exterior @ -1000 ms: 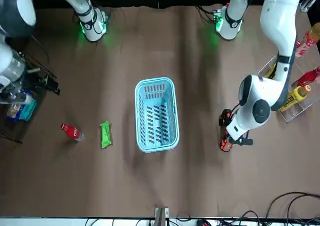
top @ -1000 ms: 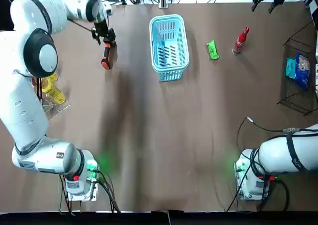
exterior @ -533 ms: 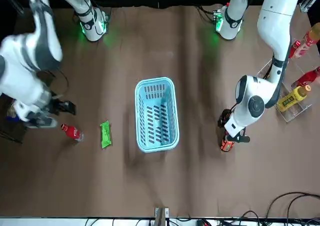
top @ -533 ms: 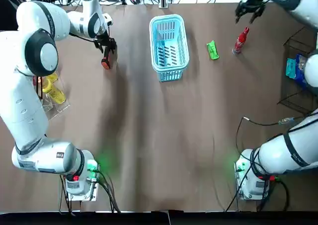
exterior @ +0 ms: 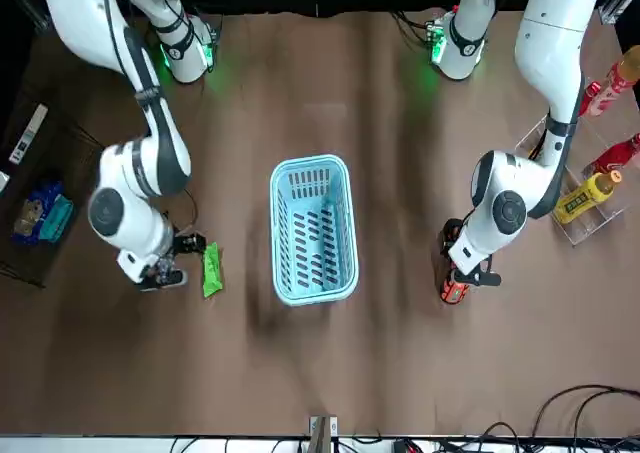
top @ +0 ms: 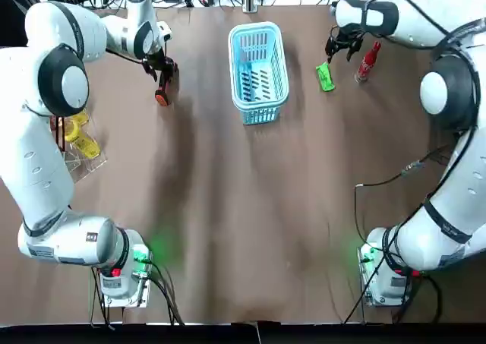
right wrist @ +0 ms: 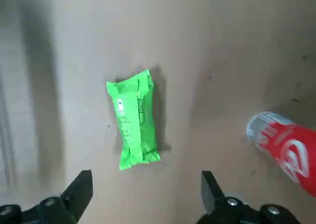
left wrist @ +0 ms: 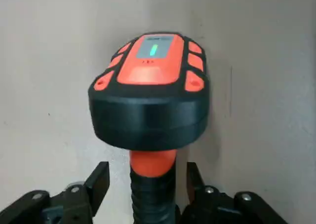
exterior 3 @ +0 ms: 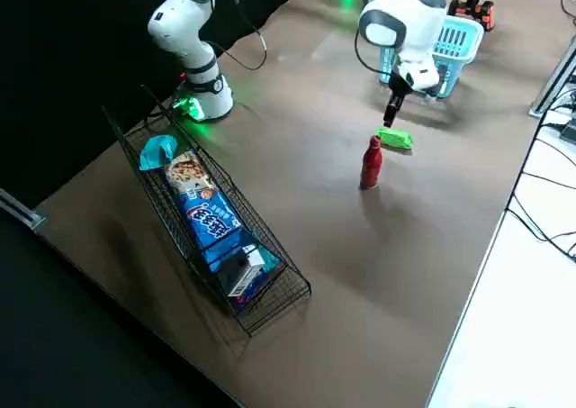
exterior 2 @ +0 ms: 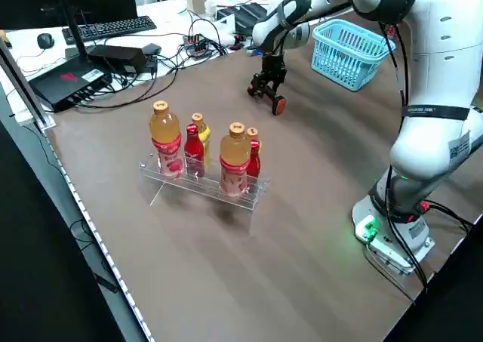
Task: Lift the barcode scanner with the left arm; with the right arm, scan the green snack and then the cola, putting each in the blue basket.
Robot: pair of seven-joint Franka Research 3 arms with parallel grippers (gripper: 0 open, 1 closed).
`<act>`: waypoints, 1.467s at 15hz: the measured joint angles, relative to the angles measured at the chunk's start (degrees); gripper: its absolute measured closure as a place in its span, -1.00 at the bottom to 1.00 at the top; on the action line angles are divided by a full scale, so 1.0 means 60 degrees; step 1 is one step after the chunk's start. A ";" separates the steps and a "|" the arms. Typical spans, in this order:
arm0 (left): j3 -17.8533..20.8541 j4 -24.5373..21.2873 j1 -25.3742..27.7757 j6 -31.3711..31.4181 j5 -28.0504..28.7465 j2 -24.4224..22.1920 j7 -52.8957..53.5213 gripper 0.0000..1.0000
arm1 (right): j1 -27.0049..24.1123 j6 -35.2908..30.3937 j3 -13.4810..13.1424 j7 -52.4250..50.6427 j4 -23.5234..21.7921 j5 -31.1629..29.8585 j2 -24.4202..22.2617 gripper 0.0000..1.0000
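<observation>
Overhead, the left gripper (top: 163, 69) sits over the barcode scanner (top: 162, 92), which lies on the table (top: 243, 207) near its far edge, toward the left corner. The right gripper (top: 339, 49) hangs above the green snack (top: 325, 77), between the blue basket (top: 258, 116) and the upright cola (top: 367, 61). From the left wrist, the fingers (left wrist: 98, 179) stand spread astride the scanner's handle, with bare table showing on each side. From the right wrist, its fingers (right wrist: 81, 187) gape wide and empty, snack ahead, cola just beside. Likely trouble: a finger clipping the cola on descent and toppling it, or the head-heavy scanner twisting in a low grip.
</observation>
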 joint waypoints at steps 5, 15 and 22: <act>0.0002 -0.0009 -0.0011 0.0000 0.0007 0.0055 -0.0112 -0.10 | 0.0487 0.0437 0.0064 0.0011 0.0561 -0.0059 0.0983 -0.99; -0.0011 0.0145 -0.0042 -0.0456 0.0165 -0.0108 -0.0145 0.27 | 0.0192 0.1029 -0.0067 -0.0484 0.0578 -0.0043 0.1794 -0.99; -0.0144 0.1252 -0.0007 -0.2857 -0.1182 -0.1883 -0.0514 0.27 | -0.0077 0.1243 -0.0043 -0.1540 0.0581 0.1621 0.2000 -0.85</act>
